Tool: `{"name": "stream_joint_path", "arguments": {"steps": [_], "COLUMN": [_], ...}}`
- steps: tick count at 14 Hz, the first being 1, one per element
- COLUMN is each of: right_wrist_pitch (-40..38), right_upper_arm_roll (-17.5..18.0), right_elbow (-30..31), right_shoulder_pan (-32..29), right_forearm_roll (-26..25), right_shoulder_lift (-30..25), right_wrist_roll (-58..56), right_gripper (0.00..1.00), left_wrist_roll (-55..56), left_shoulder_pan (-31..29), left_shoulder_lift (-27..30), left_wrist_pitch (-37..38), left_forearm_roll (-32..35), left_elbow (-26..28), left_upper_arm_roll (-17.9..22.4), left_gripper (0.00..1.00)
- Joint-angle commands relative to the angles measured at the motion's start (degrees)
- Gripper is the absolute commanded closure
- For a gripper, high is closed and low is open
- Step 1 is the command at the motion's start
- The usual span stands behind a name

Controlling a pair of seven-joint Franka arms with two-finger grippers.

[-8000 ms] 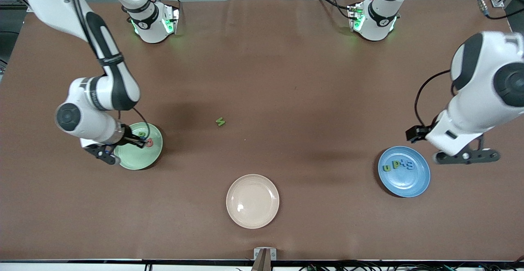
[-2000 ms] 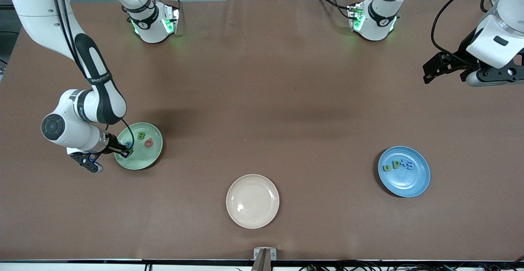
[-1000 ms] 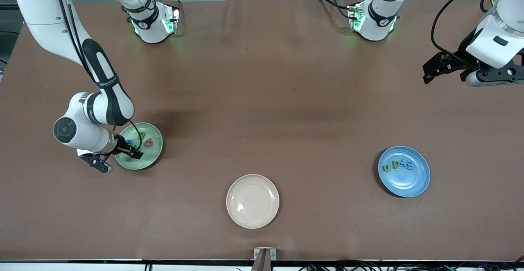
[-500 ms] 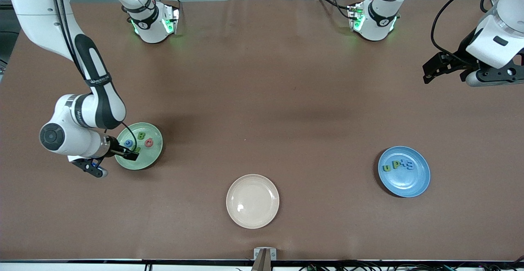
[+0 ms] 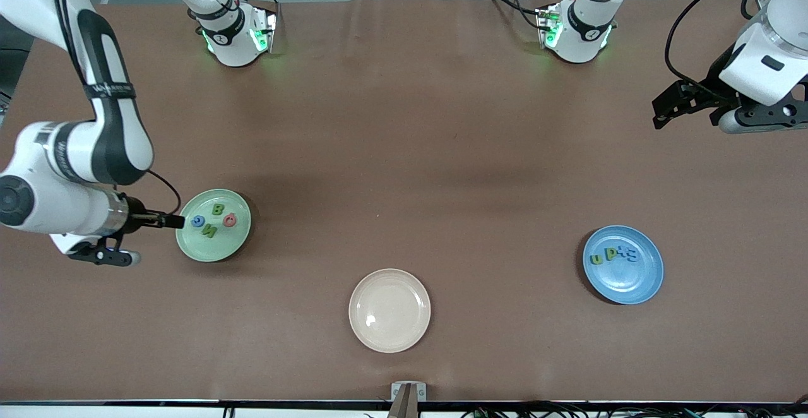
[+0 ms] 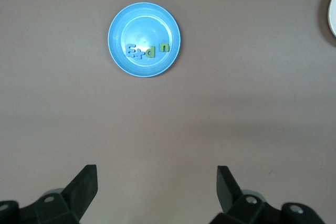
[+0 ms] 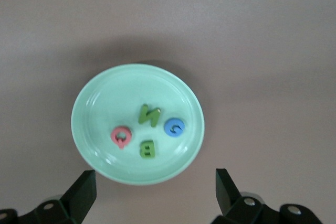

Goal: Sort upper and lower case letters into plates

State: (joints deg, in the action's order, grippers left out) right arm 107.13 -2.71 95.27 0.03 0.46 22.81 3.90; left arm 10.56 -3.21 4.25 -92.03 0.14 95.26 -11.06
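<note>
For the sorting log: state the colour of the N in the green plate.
Olive green N, clearest in the right wrist view, in the green plate.

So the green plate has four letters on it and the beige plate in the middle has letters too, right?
Not quite. The green plate does hold four letters: a green N, a blue G, a pink Q and a green B, as the right wrist view shows. But the beige plate has no letters on it, as the front view shows.
</note>
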Motion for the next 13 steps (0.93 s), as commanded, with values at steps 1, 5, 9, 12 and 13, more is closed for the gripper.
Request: {"name": "stream_joint_path", "arguments": {"steps": [1,5,9,12,13], "right_wrist_pitch": [-3.84,-15.60,-18.35,-18.18,-18.10], "right_upper_arm_roll": [0.60,0.60,0.77,0.77,0.86], "right_elbow": [-0.17,-10.16,-14.68,-15.20,-16.51], "right_shoulder_pan": [-2.05,-3.37,-3.28,-3.02,-2.93], "right_forearm_roll": [-0.99,-1.16,-1.78,-2.04,-1.96], "right_shoulder_lift": [-4.69,-5.15,-5.15,-4.80,-4.62], "right_wrist_roll": [-4.33,-6.89,-6.98,-6.98,-6.89], "right_gripper": [0.00,0.00,0.00,0.00,0.00], "left_wrist_roll": [-0.27,-0.27,-0.36,-0.36,-0.27], "left_shoulder_pan": [-0.40,-0.48,-0.57,-1.54,-1.54], "left_shoulder_lift": [0.32,0.49,1.99,1.90,1.99], "left_wrist_pitch": [0.27,-0.17,-0.61,-1.13,-1.49], "left_forearm_roll": [-0.93,-0.93,-0.93,-0.93,-0.93], "left_elbow": [-0.43,-0.52,0.01,0.18,0.36], "left_upper_arm_roll": [-0.10,-0.10,0.25,0.34,0.43], "left_gripper": [0.00,0.00,0.00,0.00,0.00]}}
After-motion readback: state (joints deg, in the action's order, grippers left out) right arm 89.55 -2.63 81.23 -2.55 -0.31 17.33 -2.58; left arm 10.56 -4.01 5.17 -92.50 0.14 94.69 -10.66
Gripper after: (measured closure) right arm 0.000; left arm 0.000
